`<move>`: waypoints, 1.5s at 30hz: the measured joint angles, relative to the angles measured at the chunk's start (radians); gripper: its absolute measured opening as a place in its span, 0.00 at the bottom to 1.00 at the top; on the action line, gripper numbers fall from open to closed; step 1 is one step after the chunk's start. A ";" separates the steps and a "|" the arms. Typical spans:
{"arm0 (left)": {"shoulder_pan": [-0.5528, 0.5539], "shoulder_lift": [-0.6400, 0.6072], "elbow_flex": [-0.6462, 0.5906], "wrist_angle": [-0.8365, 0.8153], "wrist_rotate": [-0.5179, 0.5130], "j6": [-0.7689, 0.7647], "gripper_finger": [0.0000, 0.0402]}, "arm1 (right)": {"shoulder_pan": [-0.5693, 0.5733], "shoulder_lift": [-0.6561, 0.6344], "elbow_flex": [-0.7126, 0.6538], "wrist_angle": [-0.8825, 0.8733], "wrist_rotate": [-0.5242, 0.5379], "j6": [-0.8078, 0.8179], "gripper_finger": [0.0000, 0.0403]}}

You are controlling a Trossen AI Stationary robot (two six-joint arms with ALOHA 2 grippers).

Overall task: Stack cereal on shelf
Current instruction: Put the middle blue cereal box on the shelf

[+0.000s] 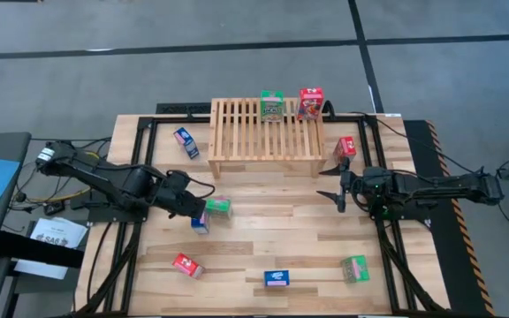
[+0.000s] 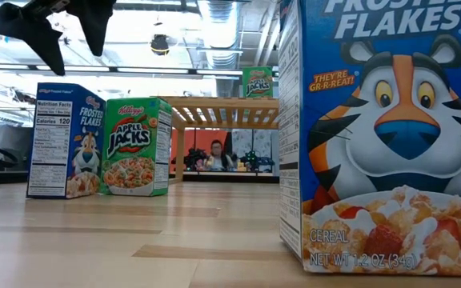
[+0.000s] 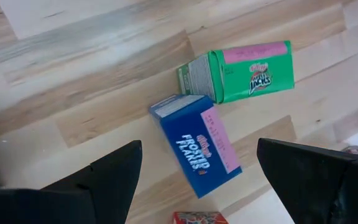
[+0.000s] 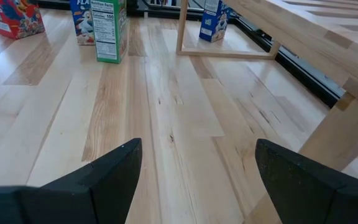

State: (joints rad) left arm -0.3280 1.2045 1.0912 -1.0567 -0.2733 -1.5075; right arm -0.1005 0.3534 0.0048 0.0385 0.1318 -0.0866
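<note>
Over at nine o'clock the left gripper (image 1: 198,208) hangs above the table (image 1: 263,238) with its fingers (image 3: 107,180) spread wide and nothing between them, and right below it sits a blue cereal box (image 3: 197,143) standing corner to corner with a green cereal box (image 3: 241,74), the two touching just left of table centre. Up toward eleven o'clock another blue box (image 1: 186,142) rests alone beside the rack's left end. Down at seven a red box (image 1: 186,265) lies tilted near the front edge, and at six a third blue box (image 1: 277,278) stands upright, looming huge in the low view. At twelve o'clock the slatted wooden shelf (image 1: 266,132) carries two boxes along its back edge, a green one (image 1: 271,107) and a red one (image 1: 310,103) to its right. At five a green box (image 1: 354,268) sits near the front. Off the rack's right end, around two o'clock, a red box (image 1: 345,147) sits on the table, and just in front of it the right gripper (image 1: 336,190) hovers, jaws parted and empty over bare planks, at three o'clock
</note>
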 joint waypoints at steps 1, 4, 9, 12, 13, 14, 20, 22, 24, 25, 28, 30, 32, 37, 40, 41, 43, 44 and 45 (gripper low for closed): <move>-0.005 0.011 0.000 0.004 0.001 -0.007 0.76 | 0.000 0.000 0.000 0.000 0.000 0.000 0.84; -0.015 0.036 0.000 0.004 0.001 -0.028 0.76 | 0.000 0.000 0.000 0.000 0.000 0.000 0.84; -0.024 0.072 0.000 0.025 -0.001 -0.059 0.76 | 0.000 0.000 0.000 0.001 0.000 0.000 0.84; -0.026 0.083 0.000 0.030 -0.001 -0.060 0.76 | 0.000 0.000 0.000 0.001 0.000 0.000 0.84; -0.026 0.089 0.000 0.038 -0.003 -0.061 0.76 | 0.000 0.000 0.000 0.001 0.000 0.000 0.84; -0.028 0.094 0.000 0.045 -0.003 -0.061 0.76 | 0.000 0.000 0.000 0.001 0.000 0.000 0.84; -0.037 0.122 -0.001 0.052 -0.005 -0.061 0.76 | 0.000 0.000 0.000 0.001 0.000 0.000 0.84; -0.039 0.135 -0.001 0.052 -0.007 -0.070 0.76 | 0.000 0.000 0.000 0.001 0.000 0.000 0.84; -0.039 0.149 -0.001 0.039 -0.004 -0.083 0.76 | 0.000 0.000 0.000 0.001 0.000 0.000 0.84; -0.039 0.156 -0.001 0.040 -0.004 -0.086 0.76 | 0.000 0.000 0.000 0.001 0.000 0.000 0.84; -0.039 0.175 -0.001 0.038 -0.003 -0.087 0.76 | 0.000 0.000 0.000 0.001 0.000 0.000 0.84; -0.039 0.185 -0.001 0.038 -0.004 -0.087 0.76 | 0.000 0.000 0.000 0.001 0.000 0.000 0.84; -0.039 0.192 -0.001 0.036 -0.003 -0.087 0.76 | 0.000 0.000 0.000 0.001 0.000 0.000 0.84; -0.039 0.209 0.000 0.030 -0.003 -0.087 0.76 | 0.000 0.000 0.000 0.000 -0.001 0.000 0.84; -0.039 0.223 0.000 0.025 0.001 -0.082 0.76 | 0.000 0.000 0.000 0.001 -0.001 0.000 0.84; -0.039 0.226 0.000 0.020 0.003 -0.076 0.76 | 0.000 0.000 0.000 0.001 -0.001 0.000 0.84; -0.039 0.232 0.000 0.023 0.007 -0.074 0.74 | 0.000 0.000 0.000 0.001 -0.001 0.000 0.84; -0.039 0.236 0.000 0.024 0.010 -0.072 0.73 | 0.000 0.000 0.000 0.001 -0.001 0.000 0.84; -0.039 0.239 0.000 0.024 0.013 -0.071 0.71 | 0.000 0.000 0.000 0.000 -0.001 0.000 0.84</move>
State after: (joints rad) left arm -0.3672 1.4432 1.0908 -1.0327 -0.2601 -1.5780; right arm -0.1005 0.3531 0.0049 0.0388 0.1310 -0.0865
